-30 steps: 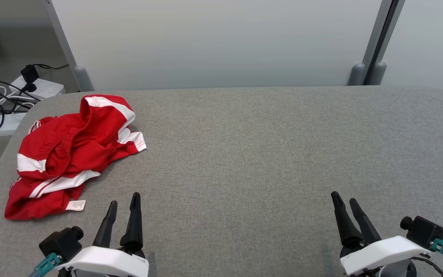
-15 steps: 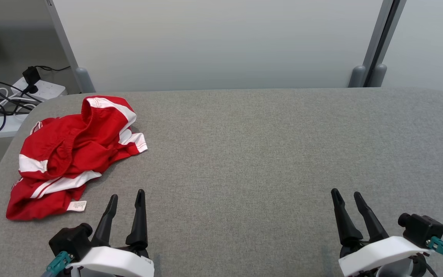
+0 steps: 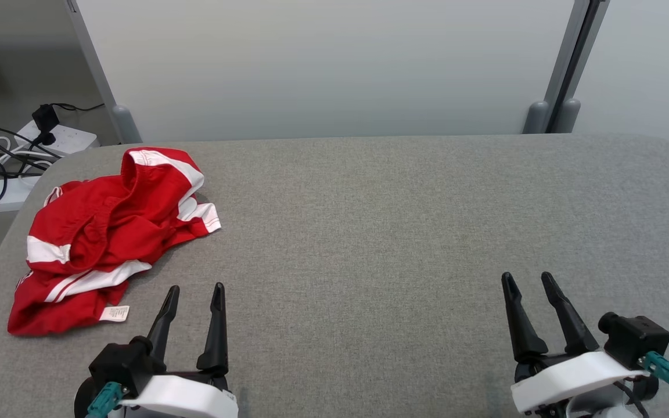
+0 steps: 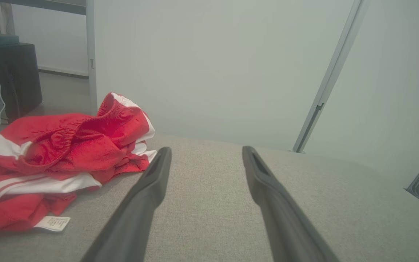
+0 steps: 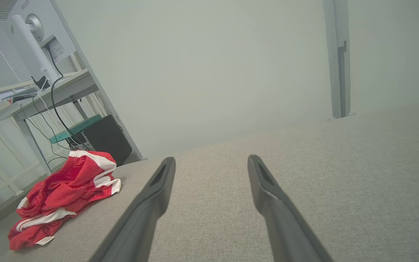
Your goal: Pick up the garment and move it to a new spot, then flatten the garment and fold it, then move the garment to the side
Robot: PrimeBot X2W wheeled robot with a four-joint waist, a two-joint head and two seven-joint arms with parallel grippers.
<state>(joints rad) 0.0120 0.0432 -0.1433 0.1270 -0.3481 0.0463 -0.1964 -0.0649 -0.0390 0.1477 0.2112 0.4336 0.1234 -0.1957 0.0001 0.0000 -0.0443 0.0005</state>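
progress: by the look of it nothing done yet; pick-up, flattening, fold and side move all left | garment [image 3: 108,232]: red and white, crumpled in a heap at the far-left corner of the grey surface [image 3: 381,232] | left hand [image 3: 195,287]: spread wide, empty, near the heap, not touching | right hand [image 3: 527,275]: spread wide, empty, well apart from it
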